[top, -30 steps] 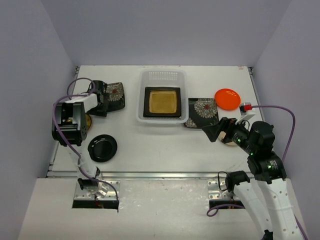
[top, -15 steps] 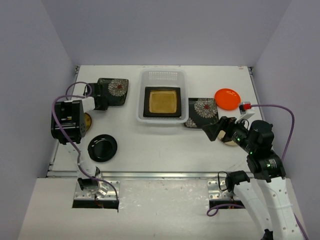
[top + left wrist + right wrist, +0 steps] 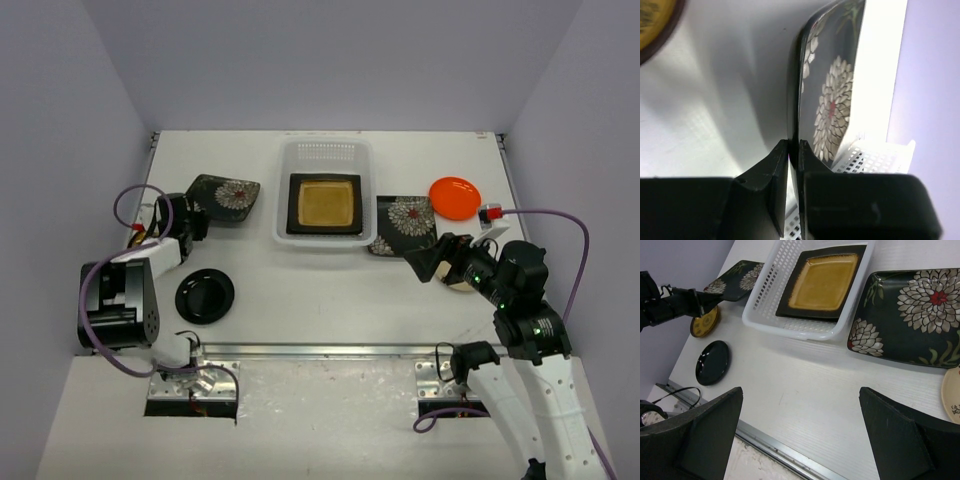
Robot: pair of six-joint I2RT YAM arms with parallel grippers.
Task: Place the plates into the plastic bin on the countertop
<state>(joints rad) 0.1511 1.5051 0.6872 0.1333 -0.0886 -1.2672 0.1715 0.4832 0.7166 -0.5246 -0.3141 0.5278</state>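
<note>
My left gripper (image 3: 190, 216) (image 3: 793, 147) is shut on the near edge of a black flowered square plate (image 3: 226, 195) (image 3: 832, 100), held just left of the plastic bin (image 3: 325, 150) (image 3: 765, 315). The amber-centred square plate (image 3: 324, 203) (image 3: 824, 281) lies in the bin. A second flowered plate (image 3: 405, 222) (image 3: 912, 315) lies right of the bin. My right gripper (image 3: 432, 262) (image 3: 800, 390) is open and empty above the countertop (image 3: 805, 385), in front of that plate. No teal plate shows.
A round orange plate (image 3: 454, 197) sits at the back right. A round black plate (image 3: 204, 296) (image 3: 712, 362) lies front left. A patterned yellow plate (image 3: 705, 322) (image 3: 652, 25) lies under the left gripper. A beige plate (image 3: 952, 395) lies beside the right gripper. The metal rail (image 3: 320, 350) runs along the front edge.
</note>
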